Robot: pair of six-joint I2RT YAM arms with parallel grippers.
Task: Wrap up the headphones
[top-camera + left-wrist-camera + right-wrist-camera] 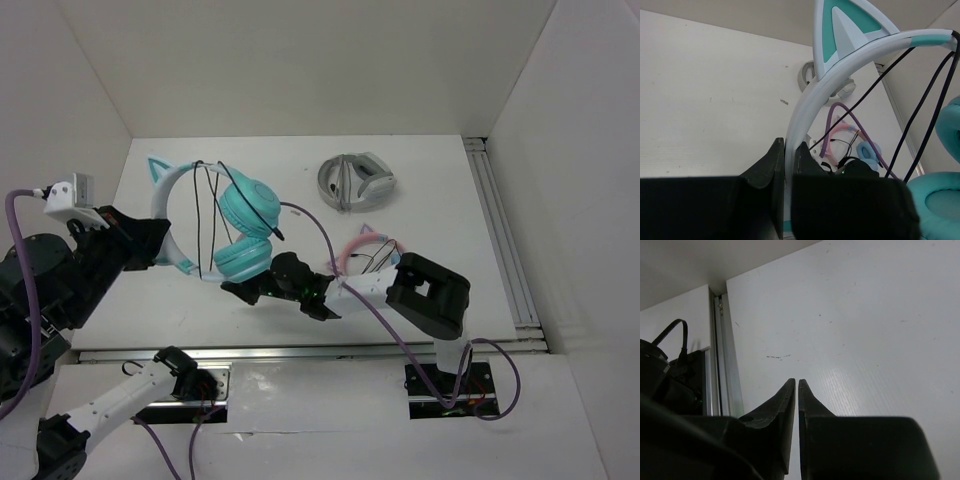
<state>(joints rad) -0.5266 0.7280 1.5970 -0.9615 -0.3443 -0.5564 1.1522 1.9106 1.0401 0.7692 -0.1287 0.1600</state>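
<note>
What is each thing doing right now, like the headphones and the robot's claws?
Teal cat-ear headphones with the pale headband: held up by the headband, thin black cable looped across it.
Left claw: shut on the headband.
Right claw: shut, nothing seen in it.
Grey-and-white headphones: lying on the table.
Pink cat-ear headphones: lying on the table, partly hidden.

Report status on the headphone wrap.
Left gripper shut on headphones, at headband. Right gripper shut, looks empty. Cable looped across headband. Pink headphones partly beneath right arm.
</note>
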